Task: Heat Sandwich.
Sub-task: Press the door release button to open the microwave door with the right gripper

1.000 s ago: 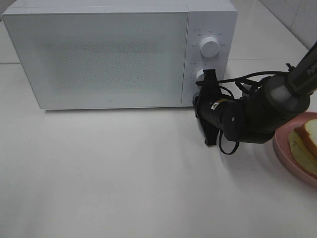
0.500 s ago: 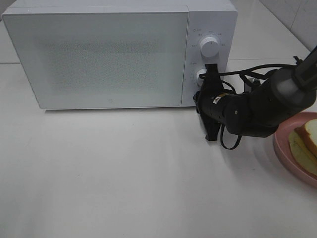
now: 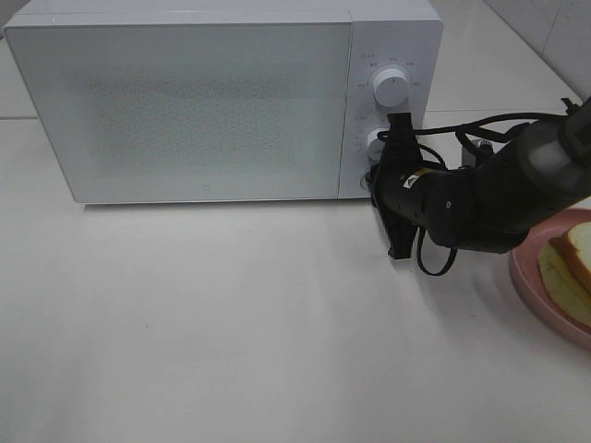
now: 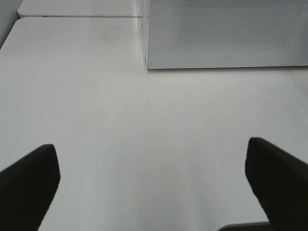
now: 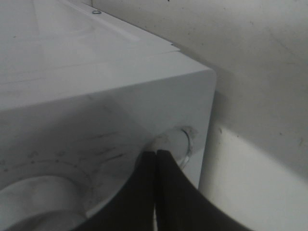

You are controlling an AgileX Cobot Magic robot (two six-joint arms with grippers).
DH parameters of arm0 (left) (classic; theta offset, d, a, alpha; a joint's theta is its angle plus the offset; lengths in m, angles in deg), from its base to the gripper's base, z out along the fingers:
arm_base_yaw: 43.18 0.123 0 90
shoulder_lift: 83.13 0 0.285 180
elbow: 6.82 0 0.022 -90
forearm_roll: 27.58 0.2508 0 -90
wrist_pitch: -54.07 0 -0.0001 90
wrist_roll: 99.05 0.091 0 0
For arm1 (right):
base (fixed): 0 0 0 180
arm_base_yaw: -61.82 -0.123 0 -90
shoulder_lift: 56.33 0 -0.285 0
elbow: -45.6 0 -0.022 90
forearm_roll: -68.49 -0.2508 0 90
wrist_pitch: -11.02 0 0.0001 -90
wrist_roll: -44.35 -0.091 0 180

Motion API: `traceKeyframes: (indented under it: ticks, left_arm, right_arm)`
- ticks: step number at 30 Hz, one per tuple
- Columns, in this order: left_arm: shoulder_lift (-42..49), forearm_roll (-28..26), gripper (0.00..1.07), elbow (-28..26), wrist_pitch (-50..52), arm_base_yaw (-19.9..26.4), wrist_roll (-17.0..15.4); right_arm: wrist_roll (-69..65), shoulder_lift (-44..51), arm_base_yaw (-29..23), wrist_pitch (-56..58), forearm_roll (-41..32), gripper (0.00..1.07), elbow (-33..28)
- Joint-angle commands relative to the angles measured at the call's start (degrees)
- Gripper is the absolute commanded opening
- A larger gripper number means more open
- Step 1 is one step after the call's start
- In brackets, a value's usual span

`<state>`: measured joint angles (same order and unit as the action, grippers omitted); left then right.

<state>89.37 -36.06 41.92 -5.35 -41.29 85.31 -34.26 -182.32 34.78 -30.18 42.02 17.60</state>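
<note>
Sandwich [image 3: 574, 266] lies on the pink plate [image 3: 528, 281] at the right edge of the high view, below centre. Right gripper [image 5: 155, 154], fingers pressed together and holding nothing, has its tips at the round button [image 5: 177, 142] low on the microwave [image 3: 185, 101] control panel. Left gripper [image 4: 153, 180] hangs over the white table [image 3: 231, 323], fingers spread wide, empty.

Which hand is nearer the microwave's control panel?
Right. The right hand, shut, has its fingertips at the round button low on the control panel. The left hand hangs open over the table, back from the microwave's front.
</note>
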Motion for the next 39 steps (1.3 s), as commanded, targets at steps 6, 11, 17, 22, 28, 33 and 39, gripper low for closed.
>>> traceKeyframes:
  ticks: [6, 11, 17, 22, 28, 33, 39]
  left_arm:
    - [1.49, 0.0, 1.01, 0.29, 0.57, 0.06, -0.11]
    - [1.49, 0.0, 1.01, 0.29, 0.57, 0.06, -0.11]
    - [1.49, 0.0, 1.01, 0.29, 0.57, 0.06, -0.11]
    - [1.49, 0.0, 1.01, 0.29, 0.57, 0.06, -0.11]
    - [1.49, 0.0, 1.01, 0.29, 0.57, 0.06, -0.11]
    - [1.49, 0.0, 1.01, 0.29, 0.57, 0.06, -0.11]
    - [1.49, 0.0, 1.01, 0.29, 0.57, 0.06, -0.11]
  right_arm:
    - [0.29, 1.03, 0.34, -1.43, 0.69, 0.01, -0.46]
    - [0.34, 0.86, 0.34, -0.23, 0.46, 0.01, -0.46]
    - [1.03, 0.34, 0.34, -4.53, -2.75, 0.01, -0.4]
    - [1.43, -0.69, 0.46, -9.17, -4.18, 0.01, 0.8]
    - [3.38, -2.12, 0.46, -15.41, -4.64, 0.01, 4.35]
    - [5.33, -2.46, 1.2, -19.6, -5.73, 0.01, 6.3]
    - [6.82, -3.15, 2.69, -19.71, -5.33, 0.01, 9.57]
